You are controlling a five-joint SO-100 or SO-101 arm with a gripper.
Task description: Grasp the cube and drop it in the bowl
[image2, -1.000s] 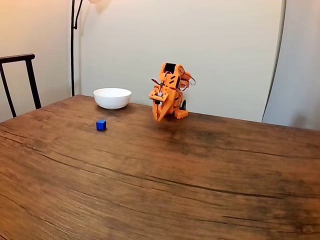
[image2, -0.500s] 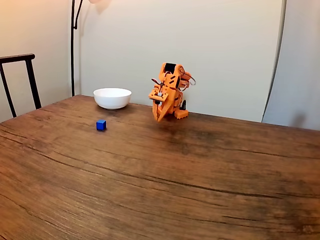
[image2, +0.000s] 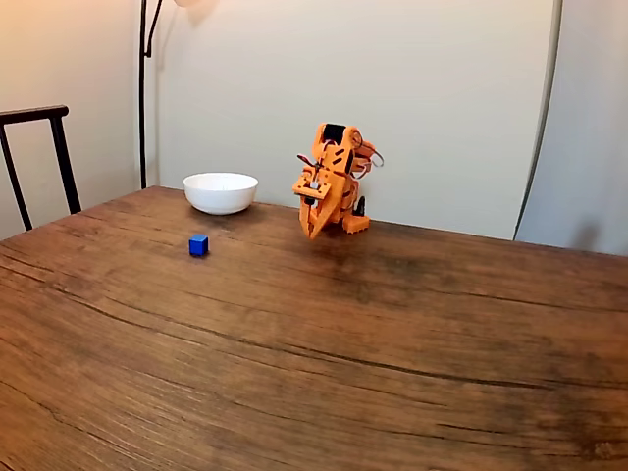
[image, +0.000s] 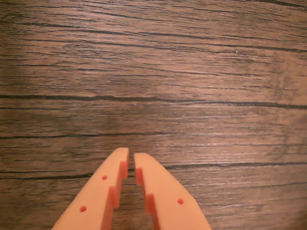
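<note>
The tiny blue cube (image2: 198, 245) rests on the wooden table, in front of the white bowl (image2: 221, 192) in the fixed view. The orange arm is folded at the far side of the table, its gripper (image2: 312, 232) pointing down just above the wood, well to the right of the cube and bowl. In the wrist view the two orange fingertips of the gripper (image: 131, 159) come up from the bottom edge, nearly touching, with nothing between them; bare wood grain lies beneath them.
A dark chair back (image2: 39, 157) stands at the left edge and a lamp pole (image2: 143, 88) rises behind the bowl. The wide wooden table (image2: 343, 363) stretches toward the camera.
</note>
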